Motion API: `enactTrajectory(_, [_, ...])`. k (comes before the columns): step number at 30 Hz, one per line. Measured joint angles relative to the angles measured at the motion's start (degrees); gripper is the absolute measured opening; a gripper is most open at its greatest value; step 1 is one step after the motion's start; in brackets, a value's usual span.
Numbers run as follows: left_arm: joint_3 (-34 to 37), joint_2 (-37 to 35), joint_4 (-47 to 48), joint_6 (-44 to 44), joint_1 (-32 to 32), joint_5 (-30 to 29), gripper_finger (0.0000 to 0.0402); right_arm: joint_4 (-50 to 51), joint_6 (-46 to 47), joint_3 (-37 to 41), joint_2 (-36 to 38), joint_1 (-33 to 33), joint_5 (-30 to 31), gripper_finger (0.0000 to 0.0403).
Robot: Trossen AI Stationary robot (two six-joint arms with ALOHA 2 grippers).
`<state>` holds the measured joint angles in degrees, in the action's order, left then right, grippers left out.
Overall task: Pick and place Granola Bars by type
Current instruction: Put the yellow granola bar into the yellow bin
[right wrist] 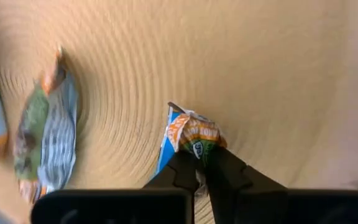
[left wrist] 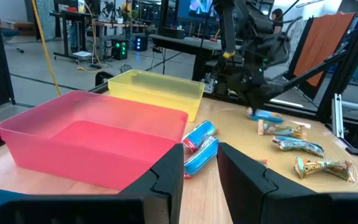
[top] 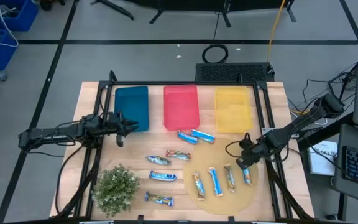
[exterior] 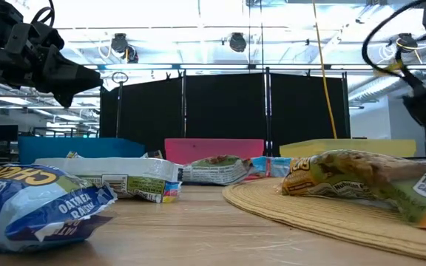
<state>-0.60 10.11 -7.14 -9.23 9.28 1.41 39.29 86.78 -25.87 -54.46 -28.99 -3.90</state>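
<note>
My right gripper is down over the round woven mat at the front right of the table, and its fingers are clenched on one end of a granola bar with a blue, white and orange wrapper. The held bar lies at the mat's right edge. Three more bars rest on the mat beside it: one just to its left, then a blue one, then one at the mat's left side.

My left gripper hangs above the table at the front edge of the blue bin. Its fingers are released, with a gap between them and nothing held.

Off the mat, two blue bars lie close together in front of the red bin. Further forward, one bar and another sit near the table's middle, with a fifth and a sixth toward the front. The yellow bin stands to the right of the red one. A green leafy plant sits at the front left.
</note>
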Motion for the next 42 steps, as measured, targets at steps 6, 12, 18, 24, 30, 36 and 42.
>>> enactTrajectory(6, [0.0,0.0,0.0,0.0,0.0,0.0,0.0104,5.6,-4.0,-8.2,3.9,0.0,9.9,0.0007])
enactTrajectory(12, [0.0,0.0,0.0,0.0,0.0,0.0,0.0104,5.2,-17.1,-16.3,7.0,1.8,25.8,0.0005])
enactTrajectory(18, [0.0,0.0,0.0,0.0,0.0,0.0,0.0104,5.1,-37.3,-20.7,10.0,10.2,43.7,0.0004])
enactTrajectory(24, [0.0,0.0,0.0,0.0,0.0,0.0,0.0104,4.4,-53.8,-22.2,11.7,30.1,39.0,0.0003])
enactTrajectory(30, [0.0,0.0,0.0,0.0,0.0,0.0,0.0104,4.5,-65.4,-23.0,9.1,55.7,17.3,0.0003])
enactTrajectory(36, [0.0,0.0,0.0,0.0,0.0,0.0,0.0104,6.4,-75.6,-23.0,1.5,72.3,11.4,0.0003])
enactTrajectory(42, [0.0,0.0,0.0,0.0,0.0,0.0,0.0104,4.5,-78.5,-23.0,-4.3,77.6,11.1,0.0030])
